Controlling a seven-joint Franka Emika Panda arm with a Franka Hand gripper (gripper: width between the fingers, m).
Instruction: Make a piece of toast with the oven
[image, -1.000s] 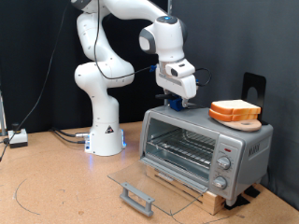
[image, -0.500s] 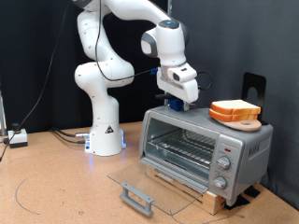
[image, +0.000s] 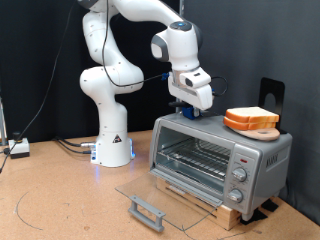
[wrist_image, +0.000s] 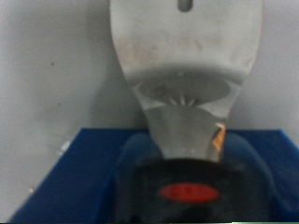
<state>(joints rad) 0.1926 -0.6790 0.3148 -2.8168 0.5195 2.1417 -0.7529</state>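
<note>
The silver toaster oven (image: 252, 150) stands on a wooden base at the exterior view's right. Its glass door (image: 165, 194) is open and lies flat, with the grey bar handle (image: 147, 211) at the front and the wire rack (image: 197, 160) bare. Two near-identical bread slices (image: 250, 117) lie stacked on a small wooden board (image: 263, 131) on the oven's top, at its right. I cannot tell which is the piece of toast. My gripper (image: 191, 113) hangs just above the oven top's left part, apart from the bread. It holds something.
The white arm's base (image: 113, 145) stands left of the oven, with cables (image: 70, 146) behind it. A black stand (image: 272, 91) rises behind the oven. The wrist view is a blurred close-up of a pale grey shape over a blue part (wrist_image: 65, 177).
</note>
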